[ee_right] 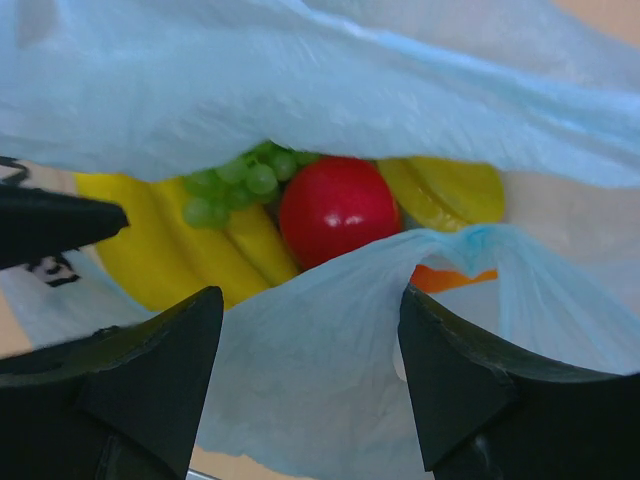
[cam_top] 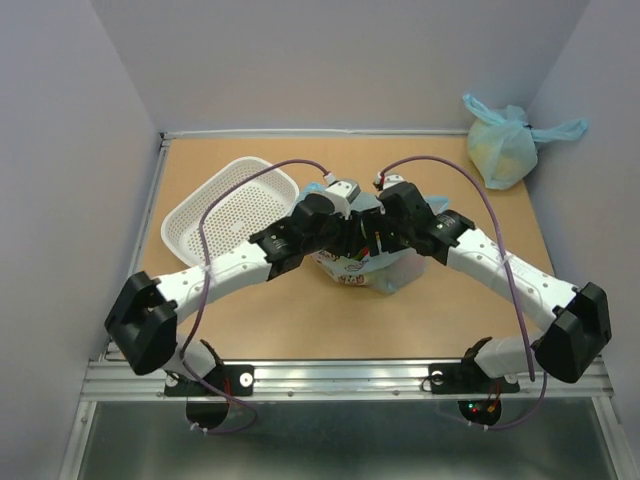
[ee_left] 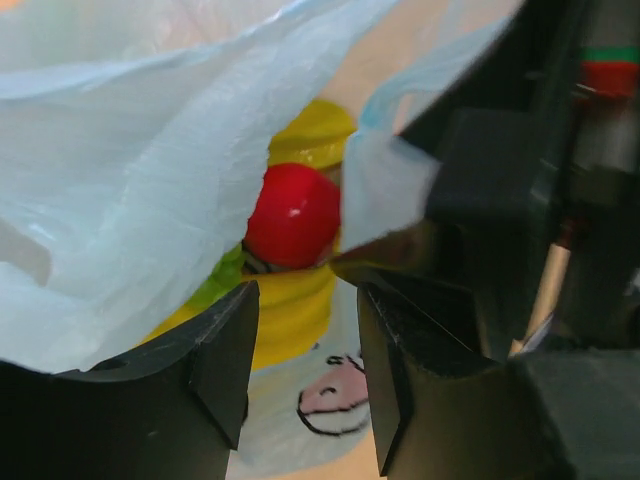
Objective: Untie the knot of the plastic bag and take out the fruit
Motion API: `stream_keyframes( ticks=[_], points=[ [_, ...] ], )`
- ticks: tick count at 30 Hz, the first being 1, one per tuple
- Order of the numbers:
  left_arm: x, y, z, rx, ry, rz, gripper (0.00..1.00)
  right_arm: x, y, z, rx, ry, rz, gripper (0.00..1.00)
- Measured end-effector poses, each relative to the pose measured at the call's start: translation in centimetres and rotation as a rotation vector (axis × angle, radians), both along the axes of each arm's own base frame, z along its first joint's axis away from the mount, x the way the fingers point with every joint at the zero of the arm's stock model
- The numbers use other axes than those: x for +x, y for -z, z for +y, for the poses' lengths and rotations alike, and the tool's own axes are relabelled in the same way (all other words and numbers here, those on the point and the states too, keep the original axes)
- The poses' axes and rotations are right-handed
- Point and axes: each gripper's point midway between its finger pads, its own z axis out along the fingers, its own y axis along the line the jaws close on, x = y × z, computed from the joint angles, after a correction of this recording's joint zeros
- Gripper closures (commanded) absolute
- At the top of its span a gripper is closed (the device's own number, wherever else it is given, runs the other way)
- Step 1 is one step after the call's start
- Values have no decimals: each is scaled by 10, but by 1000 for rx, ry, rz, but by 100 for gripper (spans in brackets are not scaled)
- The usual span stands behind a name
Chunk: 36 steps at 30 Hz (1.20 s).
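Observation:
The plastic bag (cam_top: 378, 268) sits at the table's middle, with both grippers over it. Its mouth gapes, and I cannot see the knot in any view. Through the opening in the left wrist view, fruit shows: a red apple (ee_left: 293, 215) on a yellow banana bunch (ee_left: 295, 310). My left gripper (ee_left: 307, 292) is half open just above the bag's cartoon print (ee_left: 335, 395). The right wrist view shows the red apple (ee_right: 337, 208), green grapes (ee_right: 240, 180), bananas (ee_right: 170, 250) and an orange piece (ee_right: 450, 278). My right gripper (ee_right: 310, 300) is open, with a fold of bag film (ee_right: 330, 370) between its fingers.
A white perforated basket (cam_top: 235, 205) lies at the left, close to the left arm. A plain light blue tied bag (cam_top: 505, 145) rests in the back right corner. Grey walls enclose the table on three sides.

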Motion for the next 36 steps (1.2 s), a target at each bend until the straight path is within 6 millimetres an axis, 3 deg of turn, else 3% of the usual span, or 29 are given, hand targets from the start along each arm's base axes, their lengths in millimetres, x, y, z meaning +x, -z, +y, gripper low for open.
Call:
stream_keyframes(
  ticks=[4,6,9,13,15,19,23,26,30,32,36],
  points=[
    [19,50,-9,56,-65,87,46,-13,34,-14,-29,67,69,26],
    [31,61,-6,55,-115,110,45,-25,52,-23,-32,108,110,27],
    [75,73,17,12,-284,137,45,-47,68,-37,-1,166,145,27],
    [128,63,53,-92,-465,128,45,-74,77,-51,86,242,173,27],
    [146,54,61,-134,-511,119,45,-85,83,-54,127,276,197,26],
    [162,44,51,-210,-502,125,41,-98,103,-53,172,324,263,25],
    [156,53,40,-232,-447,176,29,-105,103,-52,199,331,281,24],
    [145,46,37,-238,-379,176,21,-106,91,-53,214,312,261,24],
    [114,17,43,-235,-293,122,19,-98,62,-48,232,269,214,24],
    [92,-4,43,-234,-242,71,19,-88,37,-40,256,243,171,24],
    [54,-36,35,-205,-144,-35,19,-71,1,-28,285,200,101,24]
  ],
)
